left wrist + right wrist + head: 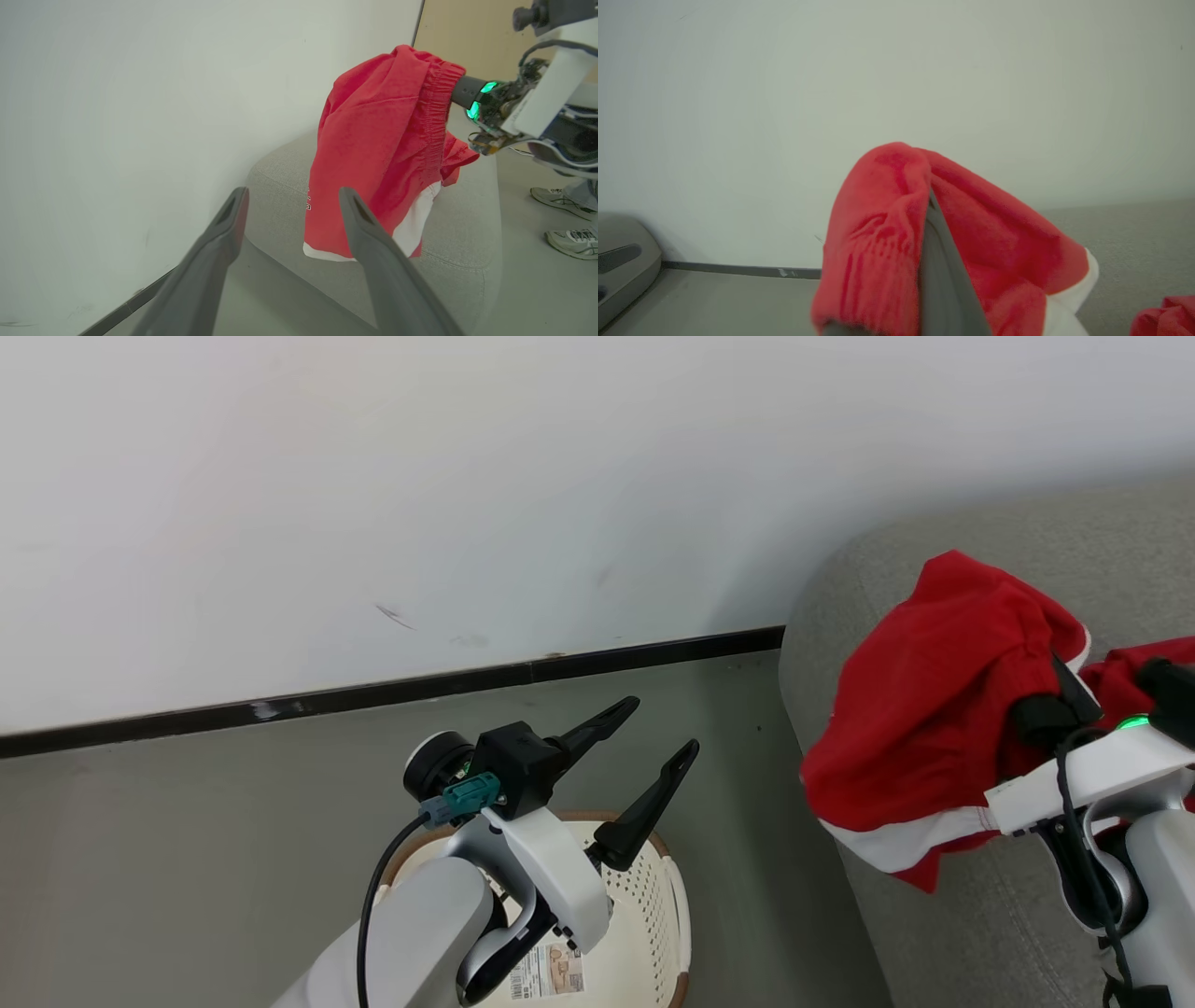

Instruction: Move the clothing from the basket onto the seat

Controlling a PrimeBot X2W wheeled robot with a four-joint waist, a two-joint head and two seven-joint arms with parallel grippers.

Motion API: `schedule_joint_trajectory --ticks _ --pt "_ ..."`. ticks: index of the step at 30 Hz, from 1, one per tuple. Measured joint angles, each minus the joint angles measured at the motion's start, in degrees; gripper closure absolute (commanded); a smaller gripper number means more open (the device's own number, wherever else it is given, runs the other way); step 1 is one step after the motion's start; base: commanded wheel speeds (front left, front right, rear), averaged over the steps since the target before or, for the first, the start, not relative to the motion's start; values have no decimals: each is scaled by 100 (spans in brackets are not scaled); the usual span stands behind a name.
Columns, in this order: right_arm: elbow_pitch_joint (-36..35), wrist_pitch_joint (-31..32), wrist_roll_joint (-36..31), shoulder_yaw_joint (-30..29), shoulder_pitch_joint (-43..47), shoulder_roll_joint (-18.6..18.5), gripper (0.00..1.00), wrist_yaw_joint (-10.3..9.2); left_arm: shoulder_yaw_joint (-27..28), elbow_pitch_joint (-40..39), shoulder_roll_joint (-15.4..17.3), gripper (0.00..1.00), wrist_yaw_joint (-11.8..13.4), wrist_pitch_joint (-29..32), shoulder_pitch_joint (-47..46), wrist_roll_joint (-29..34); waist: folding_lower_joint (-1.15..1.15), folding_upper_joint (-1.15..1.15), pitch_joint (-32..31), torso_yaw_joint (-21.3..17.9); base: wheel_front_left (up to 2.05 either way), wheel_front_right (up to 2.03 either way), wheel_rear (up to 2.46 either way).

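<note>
Red clothing (920,709) hangs clamped in the right gripper (927,219) over the seat (934,546) edge. Carry it further onto the seat, release low; left gripper (664,723) gapes wide, empty.

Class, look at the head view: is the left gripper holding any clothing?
No, the left gripper shows open jaws with nothing between them.

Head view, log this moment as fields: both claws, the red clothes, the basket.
left claw: open, empty, above basket
right claw: shut on red garment, over seat
red garment: draped on right claw, hanging
second red garment: lying on seat
basket: on floor beside seat
</note>
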Motion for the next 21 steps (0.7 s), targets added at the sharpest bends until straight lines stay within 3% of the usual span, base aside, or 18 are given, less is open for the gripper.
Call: schedule_joint_trajectory --ticks 21 --pt "-769 0 -290 -625 619 183 100 0 -167 -154 67 0 -25 -58 0 -36 0 0 145 -848 0 0 0"
